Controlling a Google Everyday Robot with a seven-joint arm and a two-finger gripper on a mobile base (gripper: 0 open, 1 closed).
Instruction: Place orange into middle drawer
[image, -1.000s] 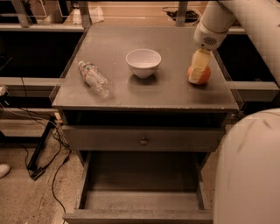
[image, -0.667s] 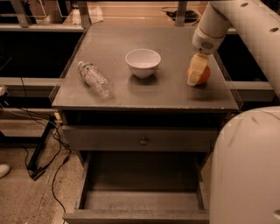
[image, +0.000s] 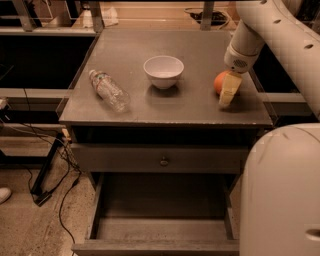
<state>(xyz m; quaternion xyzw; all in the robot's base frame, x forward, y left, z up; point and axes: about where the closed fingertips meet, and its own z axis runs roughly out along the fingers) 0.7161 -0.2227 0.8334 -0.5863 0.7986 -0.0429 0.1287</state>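
The orange (image: 219, 82) sits on the cabinet top (image: 190, 107) near its right edge. My gripper (image: 227, 92) comes down from the upper right on the white arm and is at the orange, its pale yellow end covering the fruit's right side. The middle drawer (image: 160, 227) is pulled open below, at the bottom of the view, and its grey floor is bare. The arm's white body hides the drawer's right corner.
A white bowl (image: 163, 71) stands at the middle of the cabinet top. A clear plastic bottle (image: 109, 90) lies on its side at the left. A closed drawer front with a small round knob (image: 164, 161) is above the open drawer. Cables (image: 50, 170) trail on the floor at left.
My wrist has come lower over the orange, and more of the orange now shows to the left of the gripper. The bowl, bottle and drawer have not moved.
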